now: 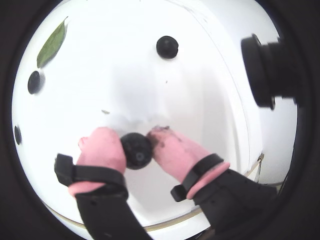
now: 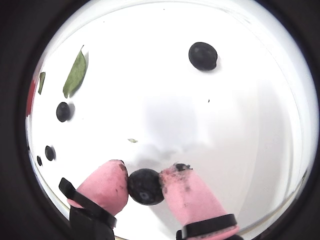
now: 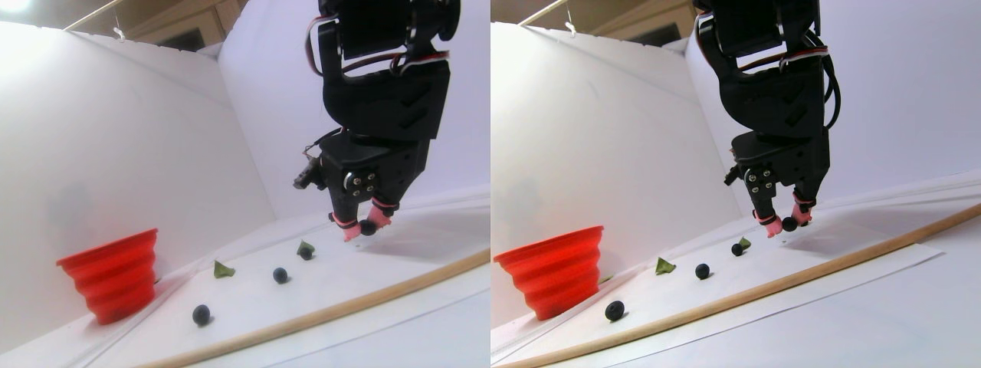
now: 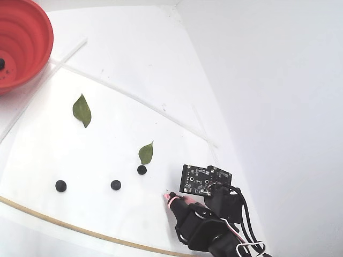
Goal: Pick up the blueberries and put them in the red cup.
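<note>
My gripper (image 1: 136, 145) has pink-padded fingers and is shut on one dark blueberry (image 1: 136, 151), held low over the white sheet; the other wrist view shows the same grip (image 2: 145, 186). Four more blueberries lie loose on the sheet (image 4: 141, 169), (image 4: 116, 184), (image 4: 60, 185). The red cup (image 4: 19, 43) stands at the far left corner of the fixed view, with one berry (image 4: 1, 63) inside it. In the stereo pair view the cup (image 3: 115, 272) is at the left and my gripper (image 3: 362, 228) is at the far end of the sheet.
Two flat green leaves (image 4: 81, 110), (image 4: 145, 153) lie on the sheet between the cup and my gripper. A wooden strip (image 4: 64, 225) borders the sheet's near edge. White walls (image 3: 153, 138) stand behind the cup and the sheet.
</note>
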